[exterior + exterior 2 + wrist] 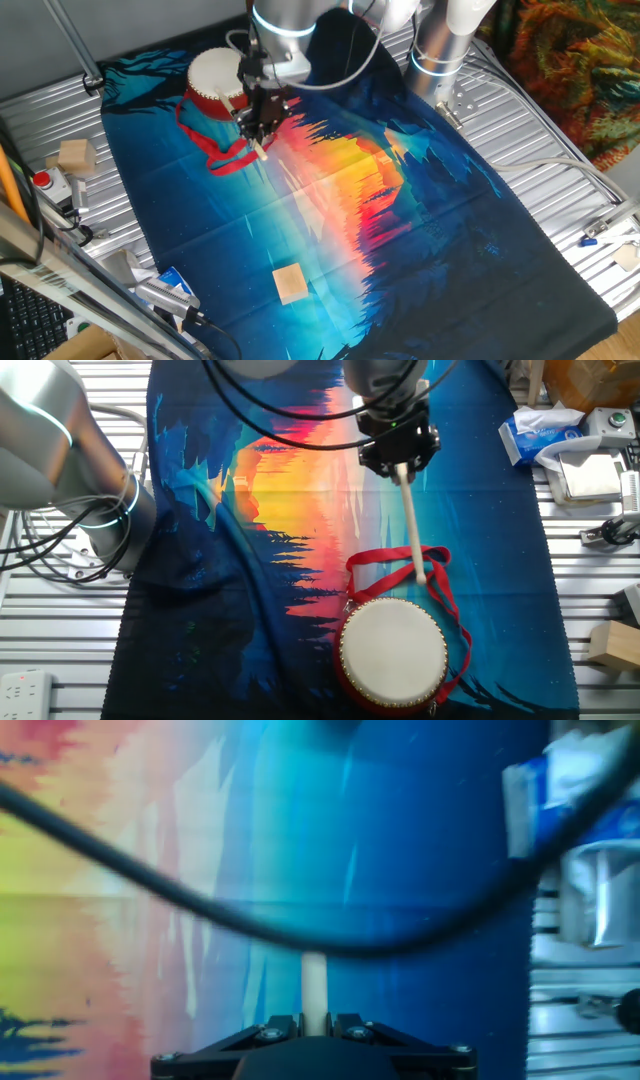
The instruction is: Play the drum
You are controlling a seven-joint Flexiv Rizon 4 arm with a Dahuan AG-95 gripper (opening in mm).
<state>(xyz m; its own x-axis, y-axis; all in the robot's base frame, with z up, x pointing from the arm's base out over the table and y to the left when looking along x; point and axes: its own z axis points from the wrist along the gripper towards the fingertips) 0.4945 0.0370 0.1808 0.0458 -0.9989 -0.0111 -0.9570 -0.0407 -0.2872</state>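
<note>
The drum [393,650] has red sides and a cream-white head, and stands on the blue and orange cloth; it also shows left of centre in one fixed view [213,75]. Its loose red ribbon [441,588] lies beside it on the cloth [225,160]. My gripper [400,458] is shut on a pale wooden drumstick [411,525]. The stick's tip is over the ribbon, just short of the drum's rim, not on the head. In one fixed view the gripper [263,118] hangs right beside the drum. The hand view shows the stick [314,982] clamped between the jaws.
A tan wooden block [290,283] lies on the cloth near its front edge. Another block [75,155] and a red-button box [43,181] sit off the cloth on the slatted table. A tissue pack [540,428] and metal parts [590,475] lie beside the cloth. A black cable [300,935] crosses the hand view.
</note>
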